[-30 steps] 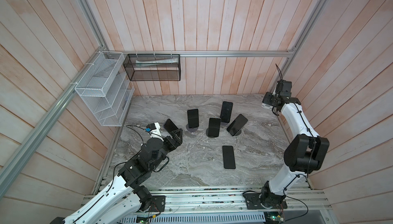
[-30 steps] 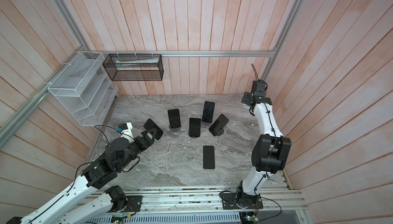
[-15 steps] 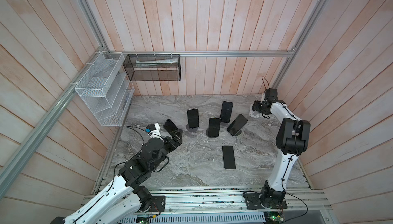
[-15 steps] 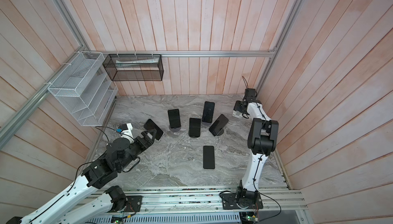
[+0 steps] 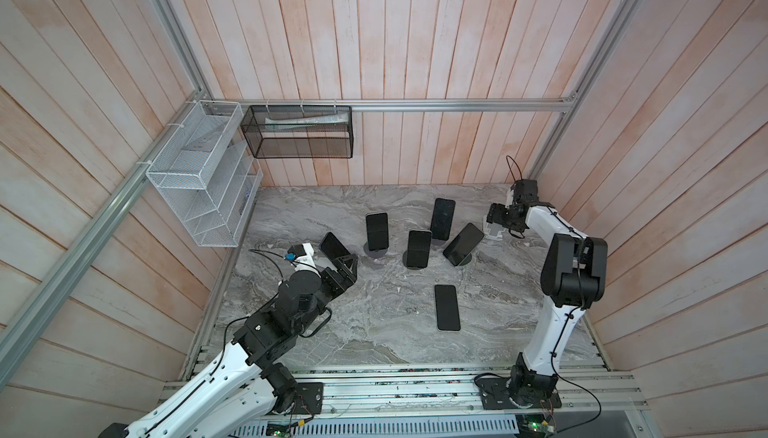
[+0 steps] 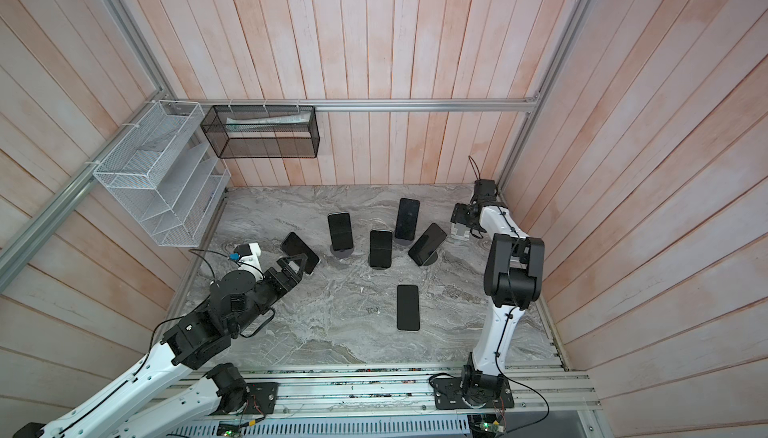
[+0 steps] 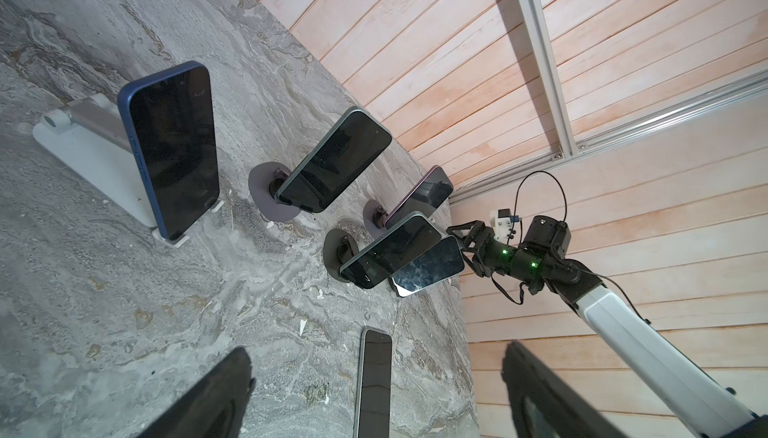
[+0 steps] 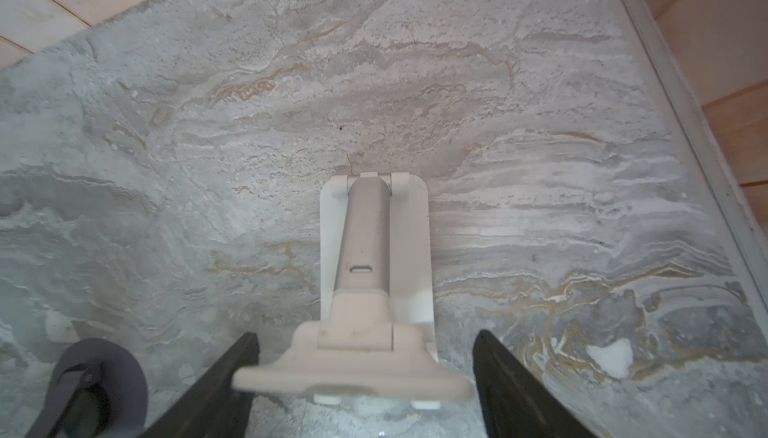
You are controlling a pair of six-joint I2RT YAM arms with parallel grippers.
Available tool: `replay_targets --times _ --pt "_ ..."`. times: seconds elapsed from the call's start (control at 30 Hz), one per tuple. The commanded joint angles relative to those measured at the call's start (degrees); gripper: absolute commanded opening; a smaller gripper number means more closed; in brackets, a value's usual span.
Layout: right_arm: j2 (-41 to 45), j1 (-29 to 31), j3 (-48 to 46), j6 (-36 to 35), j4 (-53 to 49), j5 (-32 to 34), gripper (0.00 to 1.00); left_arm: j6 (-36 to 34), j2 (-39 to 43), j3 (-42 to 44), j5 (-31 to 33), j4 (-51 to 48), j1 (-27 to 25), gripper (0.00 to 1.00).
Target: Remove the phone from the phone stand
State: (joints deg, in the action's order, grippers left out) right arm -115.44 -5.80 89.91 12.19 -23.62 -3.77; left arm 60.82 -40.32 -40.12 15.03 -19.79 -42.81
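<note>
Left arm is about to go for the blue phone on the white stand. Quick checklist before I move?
1. The left tool open: ok, jaws wide.
2. The blue phone between the jaws: not ok, it stands ahead of them.
3. Phone seated on its white stand: ok, lower edge on the lips.
4. The neighbouring phone on a round stand apart from it: ok.
5. The right tool out of the way: ok, open over an empty stand across the table.
</note>
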Motion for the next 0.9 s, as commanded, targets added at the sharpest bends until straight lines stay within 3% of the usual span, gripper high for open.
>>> replay_targets --times 0.0,0.2,0.5,0.57,0.63,0.73,0.8,0.87 --pt "5.24 0.09 2.76 0.75 -2.26 -0.15 0.85 0.27 1.58 0.96 -0.2 -0.75 -0.08 0.96" --pt "13.03 0.39 2.64 3.21 -5.24 3.61 0.85 -0.42 3.86 0.66 1.81 -2.99 -0.08 0.96" --pt "32.68 5.67 -11.06 6.98 0.05 11.11 0.84 -0.88 7.49 2.26 7.51 -1.33 -0.08 0.96" --pt "36.36 6.2 -14.2 8.59 1.27 9.31 0.85 -0.88 8.14 1.81 9.53 -0.44 -0.08 0.96" --pt "39.78 5.77 -17.32 9.92 3.48 3.47 0.85 -1.23 8.78 1.19 12.12 -0.28 -0.08 0.96" --pt "45.18 4.26 -23.45 13.42 9.55 -2.79 0.76 -3.34 10.19 1.05 15.91 0.55 -0.08 0.96" --pt "48.75 4.77 -27.38 14.28 13.1 1.31 0.67 -5.16 11.55 1.67 17.55 1.77 -0.08 0.96" --pt "50.28 4.93 -27.71 15.07 12.23 3.07 0.66 -6.5 13.24 2.98 18.81 3.28 -0.08 0.96"
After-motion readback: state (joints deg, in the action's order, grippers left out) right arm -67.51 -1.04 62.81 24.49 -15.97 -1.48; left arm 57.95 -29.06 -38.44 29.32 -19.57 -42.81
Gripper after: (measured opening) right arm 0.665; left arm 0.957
